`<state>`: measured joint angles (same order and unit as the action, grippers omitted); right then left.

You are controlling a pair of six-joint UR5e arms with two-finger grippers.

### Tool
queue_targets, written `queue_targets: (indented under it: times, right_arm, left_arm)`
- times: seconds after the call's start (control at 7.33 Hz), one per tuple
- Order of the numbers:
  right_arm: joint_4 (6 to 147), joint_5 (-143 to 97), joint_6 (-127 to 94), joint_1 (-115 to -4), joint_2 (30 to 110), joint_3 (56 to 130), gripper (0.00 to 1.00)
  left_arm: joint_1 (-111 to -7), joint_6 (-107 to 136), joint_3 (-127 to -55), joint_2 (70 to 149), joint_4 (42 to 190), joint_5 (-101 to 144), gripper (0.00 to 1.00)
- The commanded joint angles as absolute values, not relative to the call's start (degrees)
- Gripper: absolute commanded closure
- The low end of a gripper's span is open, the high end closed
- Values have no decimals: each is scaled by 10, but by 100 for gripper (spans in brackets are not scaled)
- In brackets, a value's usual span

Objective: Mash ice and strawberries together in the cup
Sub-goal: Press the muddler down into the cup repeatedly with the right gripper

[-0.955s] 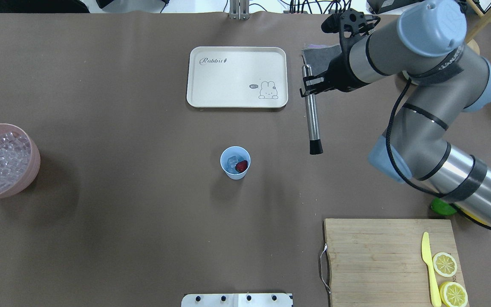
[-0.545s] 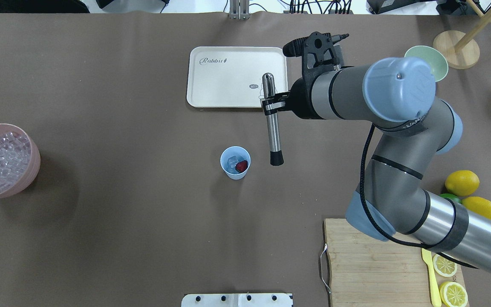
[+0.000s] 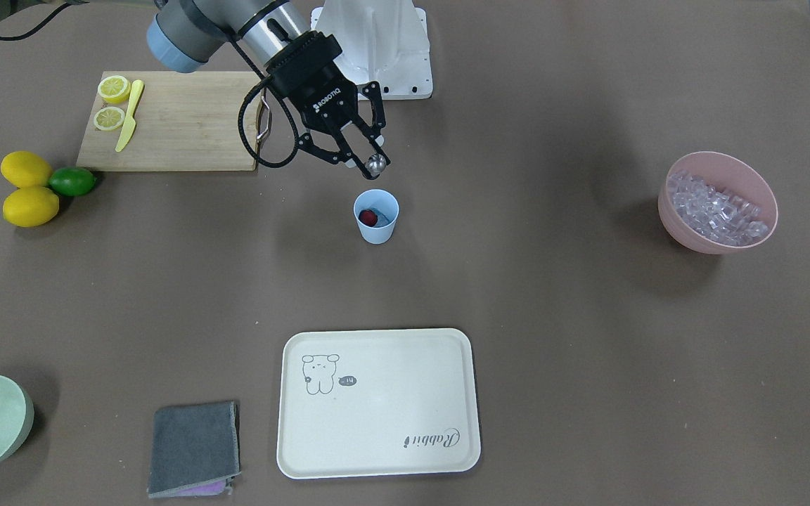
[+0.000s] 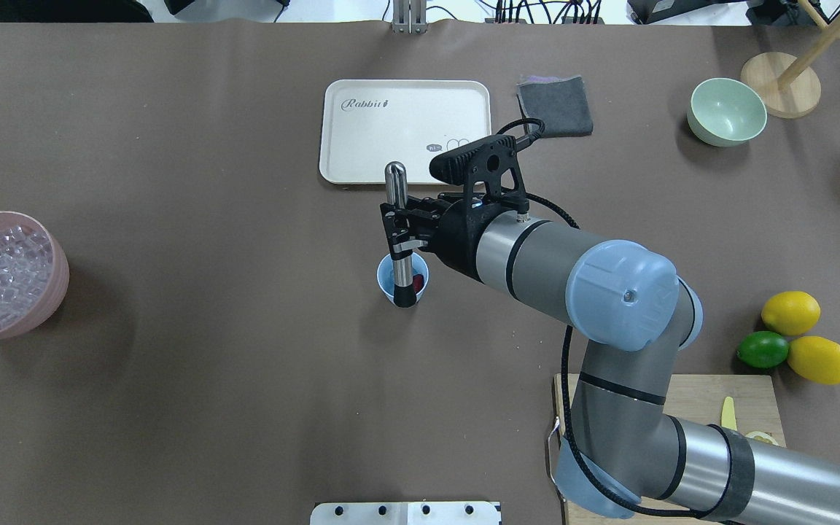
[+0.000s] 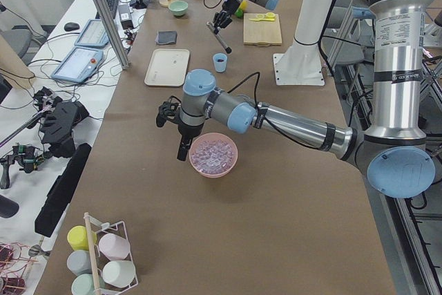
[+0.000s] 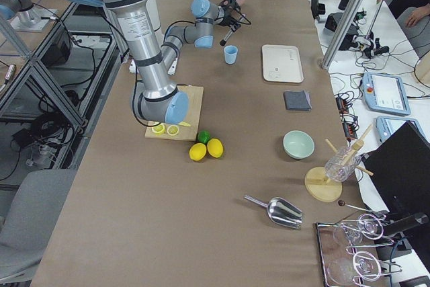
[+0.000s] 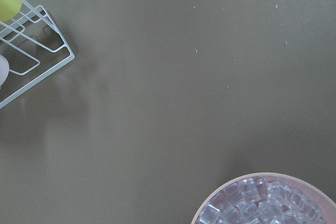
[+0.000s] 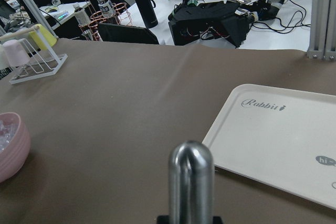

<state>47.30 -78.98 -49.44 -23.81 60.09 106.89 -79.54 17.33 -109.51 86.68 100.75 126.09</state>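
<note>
At the middle of the table point(image 4: 208, 379) stands the cup point(image 3: 378, 232), upright. The strawberry point(image 3: 369, 218) lies inside it, against the wall toward the robot's right. I see something pale and bluish next to the fruit, but I cannot make out single cubes there. The ice point(image 3: 718, 207) I can see plainly fills the pink bowl point(image 3: 686, 235) on the robot's left side of the table, well apart from the cup.

My right gripper point(image 4: 399, 235) has its fingers clamped narrowly on the muddler point(image 4: 395, 191), a steel rod with a black tip, gripped above mid-length. The rod is strongly tilted. From overhead its tip overlaps the cup's mouth. Both side views, though, put the tip just beside the cup on the robot's side, well above the rim, so I read it as not inside. The right wrist camera shows only the rod's rounded top, with the tray point(image 4: 405, 102) beyond it.

My left gripper point(image 5: 181, 148) hangs just beside the pink bowl, pointing down. My only real look at it is from the table's end, so I cannot tell how its jaws stand. Its wrist camera sees bare tabletop, the bowl's rim with cubes, and a corner of a wire rack point(image 7: 58, 32).

Further off lie a grey cloth point(image 4: 555, 106), a mint-green bowl point(image 4: 726, 111), two lemons point(image 4: 790, 312) with a lime point(image 4: 763, 350), and the cutting board point(image 3: 187, 119) with a yellow knife point(image 3: 127, 116) and lemon halves point(image 3: 113, 89).
</note>
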Motion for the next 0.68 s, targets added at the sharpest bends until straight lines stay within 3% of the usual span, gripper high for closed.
queue_targets:
  times: [0.0,0.55]
  right_arm:
    - [432,-738,-477,-235,602,1065,100]
    - [339,-705,-477,-233,599,973,100]
  left_arm:
    - [-795,176,-1097,868,1007,1261,3]
    - [-795,180,-1100,866,1007,1261,3]
